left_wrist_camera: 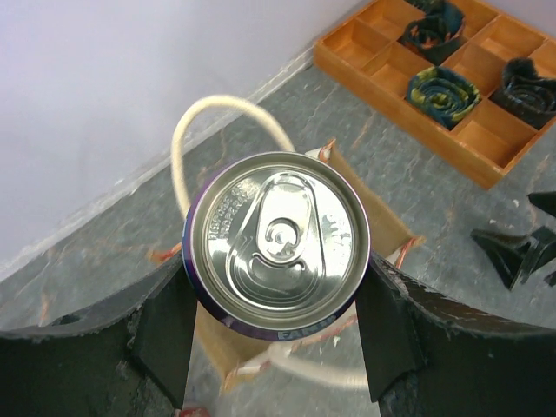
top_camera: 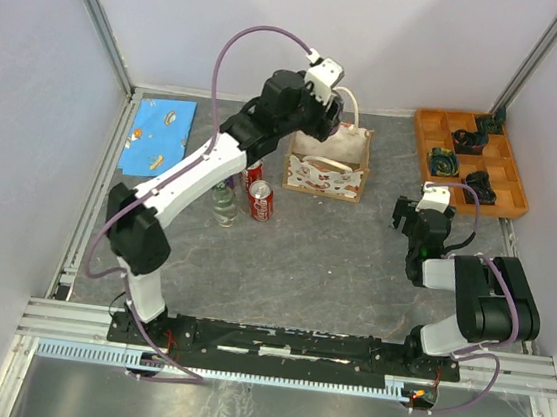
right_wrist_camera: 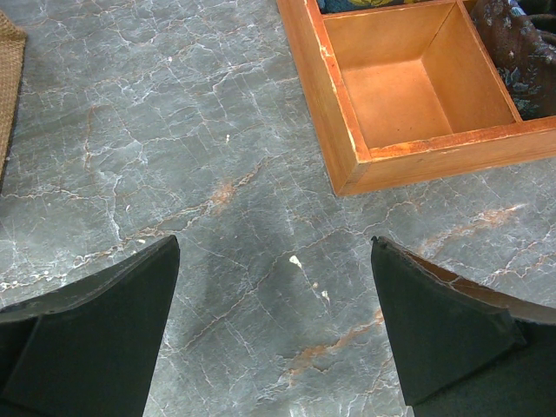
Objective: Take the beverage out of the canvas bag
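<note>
Now we find the left end effector (left_wrist_camera: 276,300) clamped on a silver-topped, purple-sided can (left_wrist_camera: 276,239), a finger pressed to each side, holding it upright over the canvas bag (top_camera: 324,182) at the far side of the worktop (right_wrist_camera: 174,130); whether the can's base is out of the bag's mouth we cannot tell. We see the right end effector (right_wrist_camera: 275,252) spread wide, gripping nothing, above the worktop just beside the orange tray (right_wrist_camera: 323,104). Two red cans (top_camera: 260,201) and a clear bottle (top_camera: 223,204) stand near the bag's left side.
</note>
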Motion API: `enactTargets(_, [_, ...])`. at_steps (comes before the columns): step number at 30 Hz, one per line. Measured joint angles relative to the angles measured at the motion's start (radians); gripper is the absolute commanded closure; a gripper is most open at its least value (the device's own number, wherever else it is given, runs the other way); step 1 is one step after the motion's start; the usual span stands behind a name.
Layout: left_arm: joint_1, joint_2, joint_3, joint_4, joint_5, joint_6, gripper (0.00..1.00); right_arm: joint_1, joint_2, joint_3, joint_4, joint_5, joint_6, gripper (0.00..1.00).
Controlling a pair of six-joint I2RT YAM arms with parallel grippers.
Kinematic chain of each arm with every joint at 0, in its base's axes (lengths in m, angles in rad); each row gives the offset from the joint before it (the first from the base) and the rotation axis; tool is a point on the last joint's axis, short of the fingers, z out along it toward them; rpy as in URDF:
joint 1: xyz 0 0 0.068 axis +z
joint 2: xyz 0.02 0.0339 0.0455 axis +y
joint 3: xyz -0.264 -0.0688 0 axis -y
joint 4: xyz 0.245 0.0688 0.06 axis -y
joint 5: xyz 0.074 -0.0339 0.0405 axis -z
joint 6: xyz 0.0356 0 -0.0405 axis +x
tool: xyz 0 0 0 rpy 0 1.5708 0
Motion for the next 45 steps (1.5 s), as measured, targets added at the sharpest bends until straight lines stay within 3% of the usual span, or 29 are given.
enactTargets(15, [-0.003, -0.649, -0.671, 0.058, -0.162, -0.037, 0.97, 0.0, 0.0, 0.0, 0.0, 0.0, 0.0, 0.01])
enactTargets(21, [-0.059, -0.847, -0.914, 0.1, -0.203, -0.087, 0.97, 0.0, 0.0, 0.0, 0.0, 0.0, 0.0, 0.01])
enactTargets(33, [-0.163, -0.951, -1.267, 0.117, -0.371, -0.201, 0.97, 0.0, 0.0, 0.0, 0.0, 0.0, 0.0, 0.01])
enactTargets(45, [-0.164, -0.948, -1.428, 0.245, -0.416, -0.258, 0.97, 0.0, 0.0, 0.0, 0.0, 0.0, 0.0, 0.01])
